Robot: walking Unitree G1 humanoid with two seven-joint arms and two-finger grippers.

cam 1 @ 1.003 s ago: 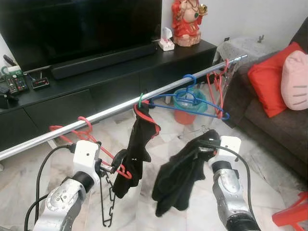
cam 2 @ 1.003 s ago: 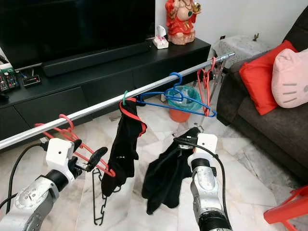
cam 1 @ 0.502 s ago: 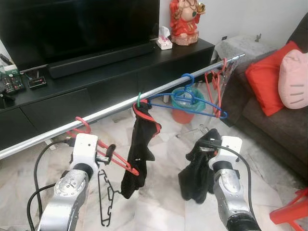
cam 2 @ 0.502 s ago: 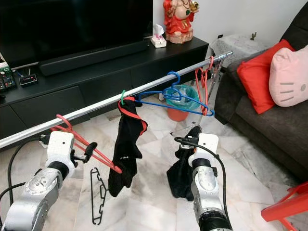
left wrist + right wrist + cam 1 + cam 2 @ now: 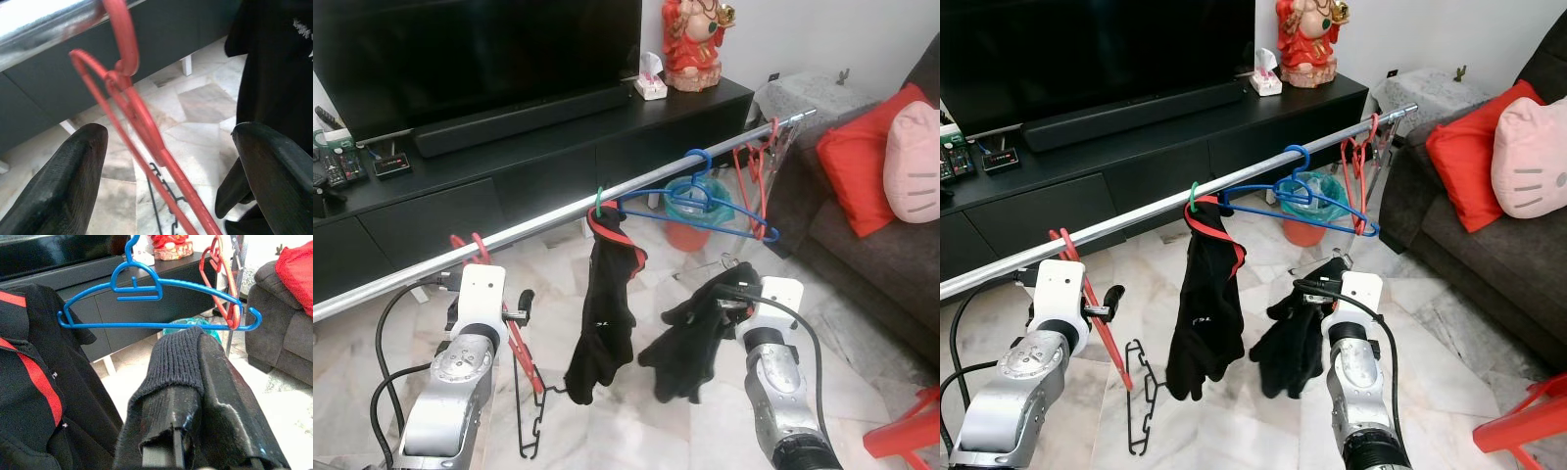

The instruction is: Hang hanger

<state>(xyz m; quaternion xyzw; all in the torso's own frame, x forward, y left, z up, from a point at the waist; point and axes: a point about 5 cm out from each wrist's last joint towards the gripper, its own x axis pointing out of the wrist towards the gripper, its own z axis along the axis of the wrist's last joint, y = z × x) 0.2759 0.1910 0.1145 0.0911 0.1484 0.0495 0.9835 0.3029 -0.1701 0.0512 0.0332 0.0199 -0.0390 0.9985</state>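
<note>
Two pincers are up in front of me. My left pincer is spread wide, its fingers on either side of the red hanger without touching it; that hanger's hook is over the rail near its low left end and hangs free. My right pincer is pinching a black cloth below the blue hanger. Between them a black shirt hangs on the rail, with bare rail on its left side. A black hanger lies on the floor.
</note>
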